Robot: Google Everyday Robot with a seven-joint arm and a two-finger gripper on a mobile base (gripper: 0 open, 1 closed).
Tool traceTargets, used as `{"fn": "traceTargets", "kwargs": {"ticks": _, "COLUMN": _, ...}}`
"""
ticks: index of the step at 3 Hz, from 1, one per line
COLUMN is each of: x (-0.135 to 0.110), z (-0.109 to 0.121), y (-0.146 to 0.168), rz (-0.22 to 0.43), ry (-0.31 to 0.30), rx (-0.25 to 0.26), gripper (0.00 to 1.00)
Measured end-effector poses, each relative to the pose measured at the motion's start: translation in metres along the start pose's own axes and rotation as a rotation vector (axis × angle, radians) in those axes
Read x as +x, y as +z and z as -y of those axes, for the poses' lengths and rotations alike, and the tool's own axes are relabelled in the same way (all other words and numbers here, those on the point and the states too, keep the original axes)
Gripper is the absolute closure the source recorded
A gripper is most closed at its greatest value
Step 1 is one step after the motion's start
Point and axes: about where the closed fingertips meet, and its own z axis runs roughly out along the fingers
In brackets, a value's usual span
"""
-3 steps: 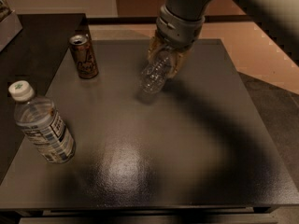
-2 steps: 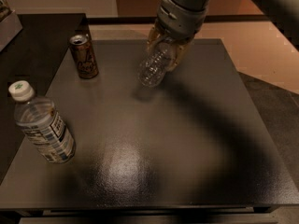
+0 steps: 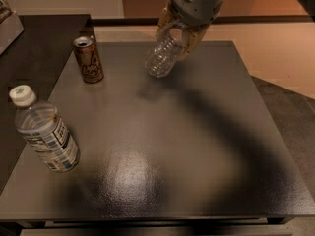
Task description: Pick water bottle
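Note:
The water bottle (image 3: 162, 59) is small, clear and ribbed. It hangs tilted in the air above the far middle of the dark table (image 3: 197, 146), its base pointing down toward me. My gripper (image 3: 177, 31) is shut on its upper part, so the neck, label band and cap are hidden behind the fingers (image 3: 165, 19). The bottle's shadow lies on the table just below it.
A brown drink can (image 3: 88, 59) stands at the far left of the table. A larger bottle (image 3: 45, 135) with a white cap and a blue-white label stands at the near left. A lower dark surface (image 3: 34, 48) adjoins the table on the left.
My gripper has risen with the water bottle in it. The bottle has left the table and now hangs higher above it. The can and the larger bottle have not moved.

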Motion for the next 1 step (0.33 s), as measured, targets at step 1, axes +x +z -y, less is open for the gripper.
{"fn": "traceTargets", "kwargs": {"ticks": 1, "x": -0.0010, "z": -0.0003, "y": 0.0050, "rz": 0.004, "ry": -0.004, "rx": -0.006, "gripper": 1.00}}
